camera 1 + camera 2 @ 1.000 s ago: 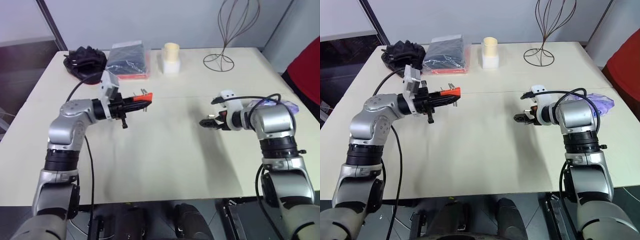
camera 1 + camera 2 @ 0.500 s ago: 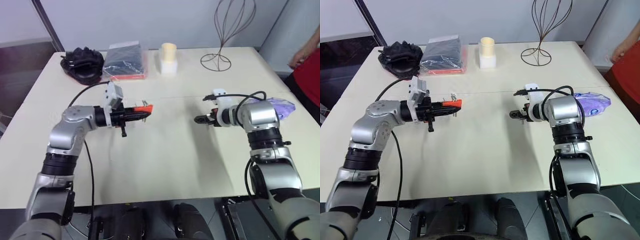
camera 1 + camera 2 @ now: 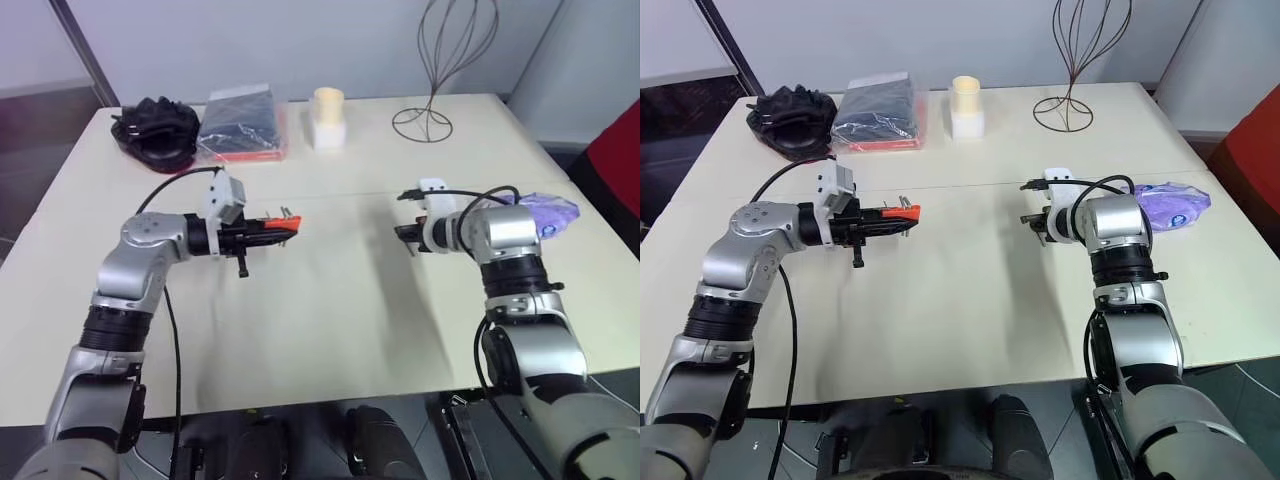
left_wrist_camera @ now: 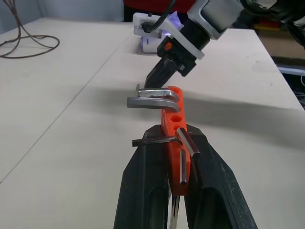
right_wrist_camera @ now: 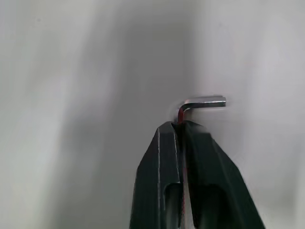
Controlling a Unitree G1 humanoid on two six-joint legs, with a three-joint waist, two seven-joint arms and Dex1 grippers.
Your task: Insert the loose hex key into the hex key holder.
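Note:
The hex key holder (image 3: 283, 221), a small red-orange block with short grey keys sticking out, is held above the table with my left gripper (image 3: 262, 229) shut on it. In the left wrist view the holder (image 4: 172, 125) stands between the black fingers (image 4: 143, 181). Across a gap to the right, my right gripper (image 3: 408, 236) hangs low over the table, pointing down. Its wrist view shows its fingers (image 5: 164, 148) shut on the loose hex key (image 5: 204, 102), whose bent end sticks out past the tips. The right gripper (image 4: 157, 76) also shows beyond the holder in the left wrist view.
A purple-white packet (image 3: 548, 210) lies just right of the right arm. Along the far edge of the table (image 3: 330, 320) are a black bundle (image 3: 152, 130), a dark folded packet (image 3: 240, 124), a cream cylinder on a white block (image 3: 327, 115) and a wire stand (image 3: 432, 100).
My right gripper has shut on the loose hex key and edged slightly toward the left arm. The head camera has shifted. The left gripper still holds the holder.

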